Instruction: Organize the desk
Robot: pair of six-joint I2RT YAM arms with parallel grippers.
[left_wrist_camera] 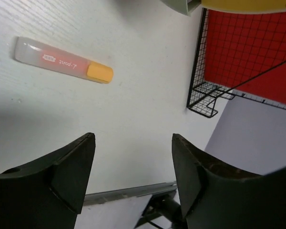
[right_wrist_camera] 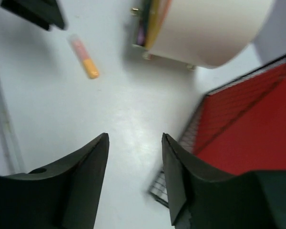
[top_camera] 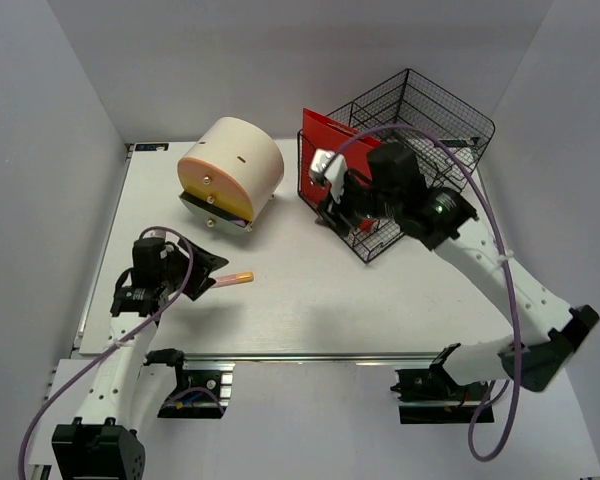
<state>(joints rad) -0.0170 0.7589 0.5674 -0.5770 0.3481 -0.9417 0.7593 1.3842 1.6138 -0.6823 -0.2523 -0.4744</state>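
White counter (top_camera: pixel 310 300) lay beneath both arms, with a metal rail (top_camera: pixel 310 355) along its near edge. Left hand (left_wrist_camera: pixel 132 143) was released, jaws apart with nothing between them, near a pink marker (left_wrist_camera: pixel 62 59) with an orange cap that lay flat on the counter. Right hand (right_wrist_camera: pixel 134 140) was likewise released and empty, over bare counter beside a black wire basket (top_camera: pixel 420 110) tipped on its side. Red flat panel (top_camera: pixel 325 140) stood upright at the basket's left face, probably inside the mesh. Cream drum (top_camera: pixel 235 165) lay on its side, left of the basket and apart from it.
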